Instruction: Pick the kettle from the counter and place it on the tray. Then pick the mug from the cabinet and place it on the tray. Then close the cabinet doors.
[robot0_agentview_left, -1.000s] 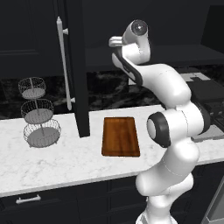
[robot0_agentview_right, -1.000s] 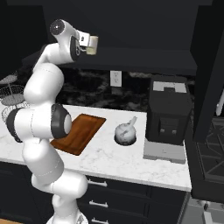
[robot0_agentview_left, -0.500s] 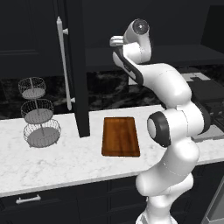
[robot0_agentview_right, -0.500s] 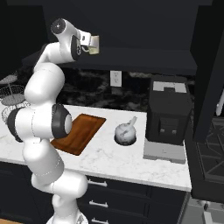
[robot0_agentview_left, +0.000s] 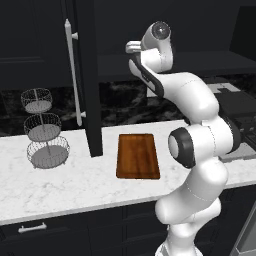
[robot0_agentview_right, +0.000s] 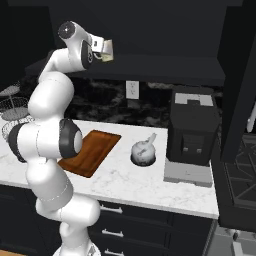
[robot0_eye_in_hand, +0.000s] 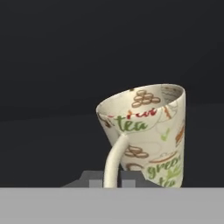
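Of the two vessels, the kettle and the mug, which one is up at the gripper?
The cream mug, with its handle at the gripper by the cabinet; the silvery kettle sits low on the counter.

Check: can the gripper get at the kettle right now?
Probably not yet. The gripper is raised by the cabinet and looks shut on the mug. The kettle sits on the counter between the tray and the black machine, nothing above it.
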